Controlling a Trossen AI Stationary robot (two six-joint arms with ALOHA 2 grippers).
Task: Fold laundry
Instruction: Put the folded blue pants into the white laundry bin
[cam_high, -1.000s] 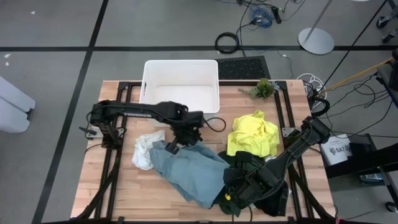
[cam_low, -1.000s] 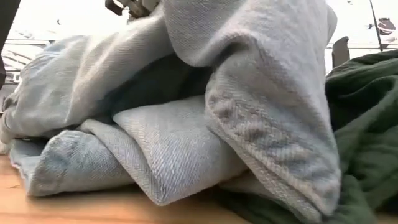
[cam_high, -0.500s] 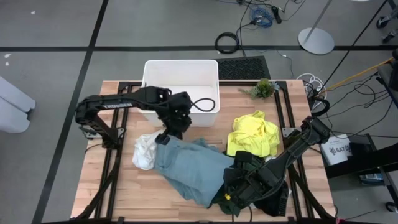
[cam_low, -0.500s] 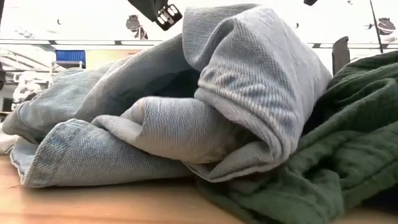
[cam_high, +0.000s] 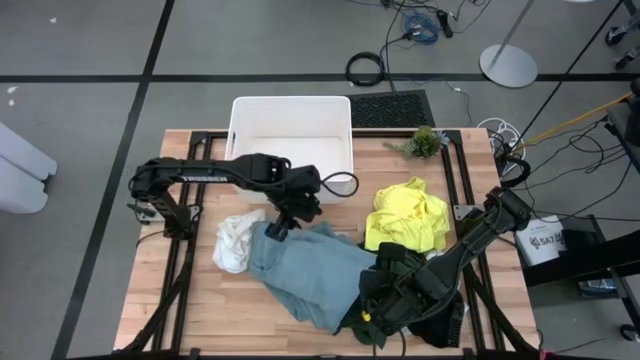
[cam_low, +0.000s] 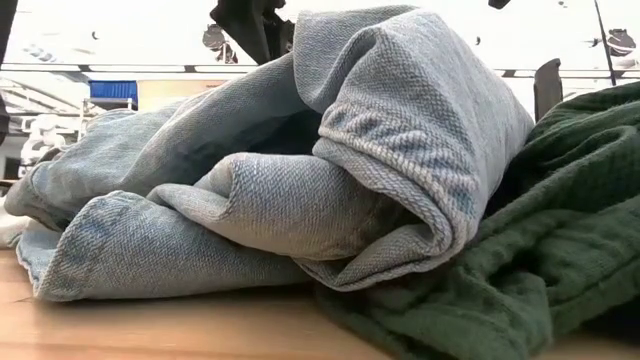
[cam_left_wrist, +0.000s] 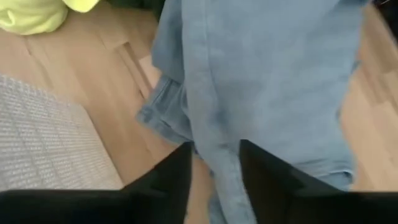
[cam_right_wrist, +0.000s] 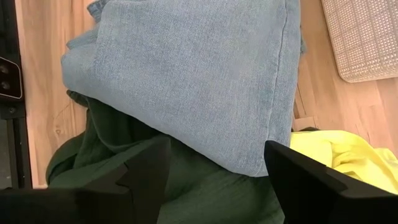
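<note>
The light blue garment (cam_high: 310, 275) lies crumpled in the middle of the table, its near-right part resting on the dark green cloth (cam_high: 392, 266). In the low view its rolled fold (cam_low: 380, 150) leans on the green cloth (cam_low: 560, 230). My left gripper (cam_high: 280, 226) is at the blue garment's far-left end, open, with nothing between its fingers. My right gripper (cam_high: 372, 312) stands open over the dark green cloth (cam_right_wrist: 186, 186) at the near right. A white cloth (cam_high: 232, 240) and a yellow garment (cam_high: 408, 215) lie on either side. My left gripper comes at the light blue garment's far-left end from above, and its open fingers (cam_left_wrist: 168, 180) show against a ridge of blue cloth (cam_left_wrist: 217, 165). I cannot tell whether they touch it. The garment lies slack on the table.
A white tub (cam_high: 240, 140) stands at the far edge, behind my left arm. A small green plant (cam_high: 425, 142) sits at the far right. Dark cloth (cam_high: 440, 325) lies under my right arm. Bare wood (cam_high: 200, 310) shows at the near left.
The blue garment's raised fold has sunk from high in the low view into a lower, rolled heap, and its far-left end has spread out. My left gripper went toward the far left, then came back a little toward the right and down.
</note>
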